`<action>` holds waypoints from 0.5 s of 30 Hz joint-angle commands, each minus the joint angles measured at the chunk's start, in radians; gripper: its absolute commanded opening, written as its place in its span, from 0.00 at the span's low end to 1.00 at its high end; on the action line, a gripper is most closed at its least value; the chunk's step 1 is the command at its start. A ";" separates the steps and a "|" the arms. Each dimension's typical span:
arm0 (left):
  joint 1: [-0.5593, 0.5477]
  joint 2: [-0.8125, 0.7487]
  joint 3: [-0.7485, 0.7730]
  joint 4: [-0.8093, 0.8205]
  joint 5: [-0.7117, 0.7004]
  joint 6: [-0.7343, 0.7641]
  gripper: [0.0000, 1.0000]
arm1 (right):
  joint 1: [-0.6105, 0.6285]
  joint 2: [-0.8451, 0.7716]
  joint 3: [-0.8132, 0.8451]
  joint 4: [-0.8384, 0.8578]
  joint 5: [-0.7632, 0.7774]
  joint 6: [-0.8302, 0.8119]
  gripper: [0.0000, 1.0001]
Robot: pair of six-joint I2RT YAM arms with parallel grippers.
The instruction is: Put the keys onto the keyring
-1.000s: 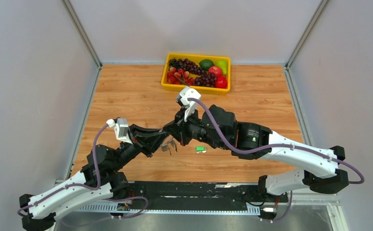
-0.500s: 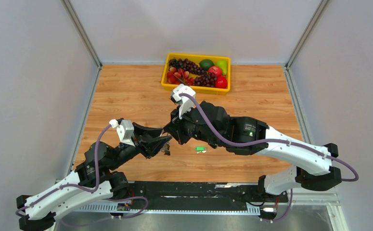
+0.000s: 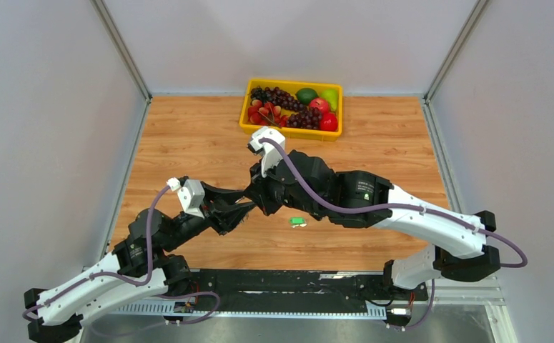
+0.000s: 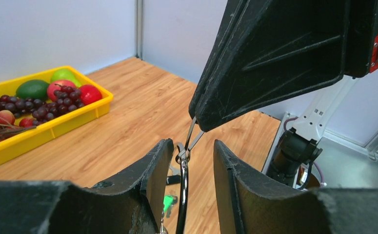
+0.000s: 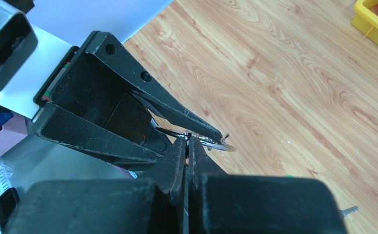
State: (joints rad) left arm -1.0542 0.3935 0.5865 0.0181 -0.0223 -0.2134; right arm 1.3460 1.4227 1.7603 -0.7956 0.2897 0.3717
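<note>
Left gripper [image 4: 192,146]: released, fingers apart, with the keyring [image 4: 183,168] in the gap between them. Keyring: a thin silver loop with a dark ring hanging from it, held above the table [image 3: 188,136]. Right gripper [image 5: 187,142]: clenched on the keyring's silver loop. Black key [image 4: 173,179]: a dark head and a silver part beside it show, just under the keyring; whether it hangs or lies cannot be told. Green key [image 3: 298,222]: green plastic head, small silver blade, flat on the table near the keyring on its right, apart from it.

Shiny metal keyring [image 5: 219,146] (table [image 3: 188,136]: matt grained wood)
</note>
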 commanded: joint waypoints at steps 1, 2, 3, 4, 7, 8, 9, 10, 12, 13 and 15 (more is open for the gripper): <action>-0.004 -0.010 0.046 0.011 0.016 0.040 0.47 | 0.005 0.008 0.055 -0.006 0.025 0.022 0.00; -0.003 -0.011 0.046 0.011 0.016 0.044 0.47 | 0.005 0.011 0.058 -0.009 0.026 0.023 0.00; -0.003 -0.014 0.046 0.010 0.016 0.046 0.47 | 0.005 0.011 0.061 -0.011 0.028 0.024 0.00; -0.003 -0.015 0.046 0.010 0.016 0.050 0.47 | 0.006 0.013 0.063 -0.013 0.029 0.024 0.00; -0.003 -0.021 0.046 0.007 0.016 0.056 0.47 | 0.007 0.017 0.071 -0.018 0.027 0.026 0.00; -0.003 -0.024 0.045 0.009 0.016 0.059 0.47 | 0.006 0.018 0.072 -0.018 0.026 0.028 0.00; -0.003 -0.025 0.045 0.009 0.016 0.060 0.47 | 0.006 0.020 0.074 -0.018 0.024 0.029 0.00; -0.003 -0.023 0.042 0.009 0.016 0.063 0.47 | 0.006 0.021 0.077 -0.018 0.023 0.029 0.00; -0.003 -0.023 0.039 0.009 0.016 0.067 0.46 | 0.005 0.023 0.081 -0.019 0.024 0.032 0.00; -0.003 -0.022 0.038 0.009 0.016 0.067 0.46 | 0.005 0.023 0.083 -0.019 0.025 0.033 0.00; -0.003 -0.022 0.033 0.009 0.016 0.070 0.46 | 0.005 0.023 0.087 -0.019 0.028 0.036 0.00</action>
State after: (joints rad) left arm -1.0542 0.3752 0.5972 0.0177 -0.0189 -0.1692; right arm 1.3460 1.4502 1.7927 -0.8330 0.2981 0.3882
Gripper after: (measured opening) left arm 0.465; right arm 0.011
